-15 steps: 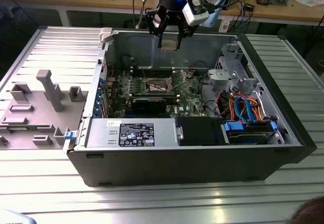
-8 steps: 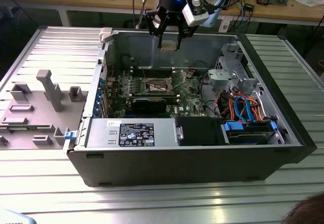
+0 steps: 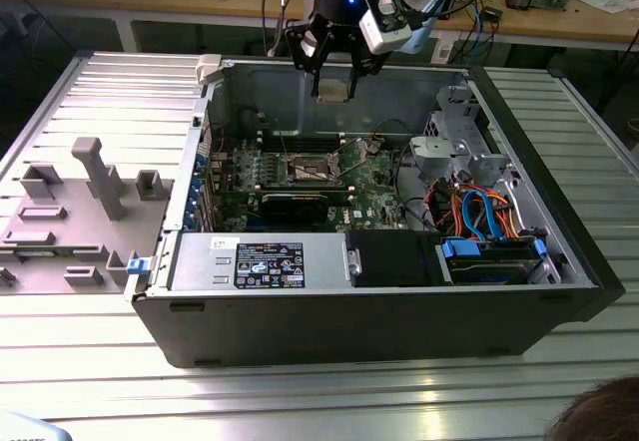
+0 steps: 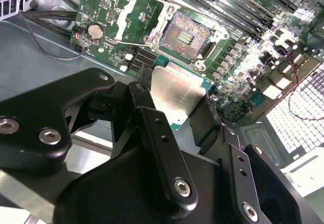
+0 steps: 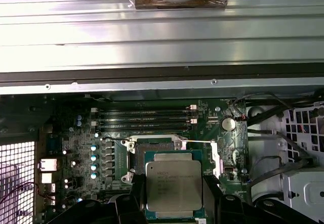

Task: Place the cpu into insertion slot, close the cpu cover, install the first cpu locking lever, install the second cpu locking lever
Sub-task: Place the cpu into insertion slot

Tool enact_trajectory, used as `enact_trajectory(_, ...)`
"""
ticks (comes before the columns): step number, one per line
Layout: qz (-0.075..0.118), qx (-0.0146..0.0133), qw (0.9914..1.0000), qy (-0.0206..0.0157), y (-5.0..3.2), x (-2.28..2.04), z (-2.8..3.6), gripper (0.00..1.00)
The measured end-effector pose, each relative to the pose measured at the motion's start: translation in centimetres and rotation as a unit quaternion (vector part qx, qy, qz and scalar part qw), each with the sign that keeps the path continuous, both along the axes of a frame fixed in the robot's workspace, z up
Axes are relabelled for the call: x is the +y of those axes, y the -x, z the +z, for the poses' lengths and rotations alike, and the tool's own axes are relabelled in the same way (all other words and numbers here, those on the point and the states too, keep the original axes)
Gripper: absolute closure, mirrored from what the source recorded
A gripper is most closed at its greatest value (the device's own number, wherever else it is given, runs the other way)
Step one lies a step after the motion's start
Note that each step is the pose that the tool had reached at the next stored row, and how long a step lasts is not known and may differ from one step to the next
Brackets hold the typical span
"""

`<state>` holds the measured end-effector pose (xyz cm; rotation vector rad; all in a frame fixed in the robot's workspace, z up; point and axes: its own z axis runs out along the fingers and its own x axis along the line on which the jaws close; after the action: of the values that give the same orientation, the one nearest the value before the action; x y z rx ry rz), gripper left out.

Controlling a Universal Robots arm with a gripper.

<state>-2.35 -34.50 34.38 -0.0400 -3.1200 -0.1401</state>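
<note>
Ribbed metal table (image 3: 300,401) — bearing computer case (image 3: 349,331) and grey fixture (image 3: 100,177).

Clamped on the cpu (image 5: 174,191) at twelve o'clock from the insertion slot (image 3: 312,170) in the exterior view, power-supply box (image 3: 258,261) at six.

The cpu (image 5: 174,191) has a dull silvery-tan metal top, finely brushed, with a soft glare in the second wrist view; its edge is green board. The tool (image 4: 174,102) is matt black with smooth links and bright metal screw heads. The slot (image 4: 185,36) has a dark centre speckled with fine glinting contacts and a shiny silvery metal rim. The cover (image 4: 125,16) is thin, bright sheet metal. The board (image 5: 76,143) is glossy green. The case (image 3: 349,331) is matt dark outside and bare grey sheet metal inside. The surface (image 3: 329,401) is ribbed metal with a satin sheen
</note>
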Motion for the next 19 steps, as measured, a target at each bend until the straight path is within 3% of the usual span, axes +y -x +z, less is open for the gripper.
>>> enact_trajectory(19, 0.0, 0.0, 1.0, 0.0, 0.0, 0.0, -0.43, 0.46)
